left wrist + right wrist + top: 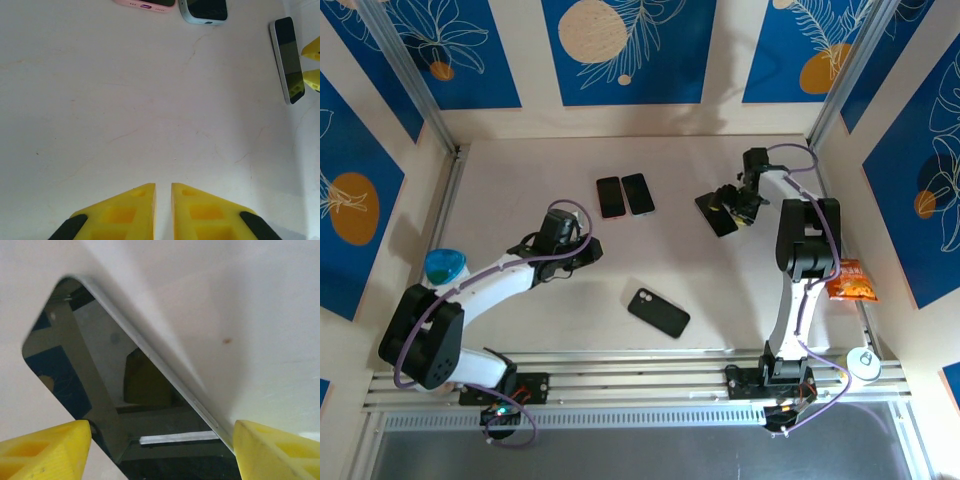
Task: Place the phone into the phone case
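Right, my right hand [161, 432] has its yellow fingers [45, 450] spread apart, one on either side of the phone [100, 380]. The phone lies flat and screen-up on the tabletop [250, 315], out at the far right. In the wrist view its silver edge runs on a diagonal and the dark glass mirrors the rig above. I cannot tell whether either finger actually touches the phone's sides, but nothing is clamped. My left hand [163, 192] has its fingers drawn almost together, with only a thin slit between them and nothing in it. It hovers over bare tabletop left of the middle. From above, the black phone case [658, 312] lies on its own between the two arms, toward the near rail and well apart from both hands. It sits at an angle, its camera cut-out at the far-left end. Further back, near the middle, a pink phone [610, 197] and a pale blue phone [638, 193] lie side by side, just beside each other. At the right edge an orange snack packet [850, 280] sits next to the right arm. A blue-topped white object [445, 266] rests by the left arm's shoulder.
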Controlling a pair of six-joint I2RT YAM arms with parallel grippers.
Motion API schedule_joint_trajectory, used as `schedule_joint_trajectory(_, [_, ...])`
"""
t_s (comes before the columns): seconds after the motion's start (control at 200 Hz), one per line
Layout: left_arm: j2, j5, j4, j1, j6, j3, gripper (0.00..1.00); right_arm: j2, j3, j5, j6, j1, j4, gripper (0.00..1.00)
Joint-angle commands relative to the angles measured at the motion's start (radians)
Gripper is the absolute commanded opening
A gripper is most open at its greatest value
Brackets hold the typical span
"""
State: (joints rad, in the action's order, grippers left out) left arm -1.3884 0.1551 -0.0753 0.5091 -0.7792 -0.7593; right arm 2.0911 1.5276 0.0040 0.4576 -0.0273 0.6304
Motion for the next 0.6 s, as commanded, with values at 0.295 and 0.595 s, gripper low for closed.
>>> schedule_joint_trajectory(0.295, [0.003,-0.005,0.022,0.007,-0.019,0.031,0.17,-0.096,-0.088,0.151,-0.018,-0.139,0.043,0.81])
schedule_joint_trajectory(0.595, [0.007,-0.014,0.029,0.008,-0.021,0.041,0.17,-0.013,0.063,0.297,-0.143,-0.183,0.118,0.91])
